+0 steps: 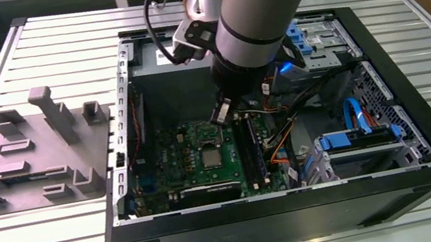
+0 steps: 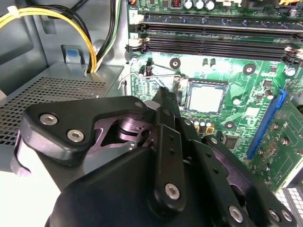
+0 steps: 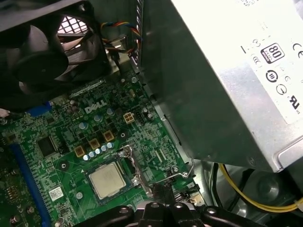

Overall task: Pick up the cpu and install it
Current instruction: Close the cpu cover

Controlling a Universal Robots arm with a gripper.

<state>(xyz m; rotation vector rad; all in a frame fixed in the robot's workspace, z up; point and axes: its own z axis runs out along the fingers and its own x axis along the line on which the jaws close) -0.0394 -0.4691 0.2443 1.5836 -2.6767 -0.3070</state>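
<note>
The cpu (image 1: 209,157) lies flat in its socket on the green motherboard (image 1: 173,167), silvery top up, inside the open computer case. Both wrist views show the cpu (image 2: 207,99) (image 3: 108,179) seated square in the socket frame. My gripper (image 1: 222,114) hangs above the board just beyond the socket, a little toward the exterior view's right. Its black fingers meet at a narrow tip (image 2: 162,97) (image 3: 161,191), shut with nothing between them. The tip is beside the socket's thin wire lever (image 3: 182,173) and apart from the cpu.
The case wall (image 1: 301,212) surrounds the board. A silver power supply (image 3: 227,71) and a black fan (image 3: 42,52) stand close by. Memory slots (image 2: 213,42) and yellow cables (image 2: 71,19) flank the socket. A grey fixture plate (image 1: 37,157) lies on the slatted table.
</note>
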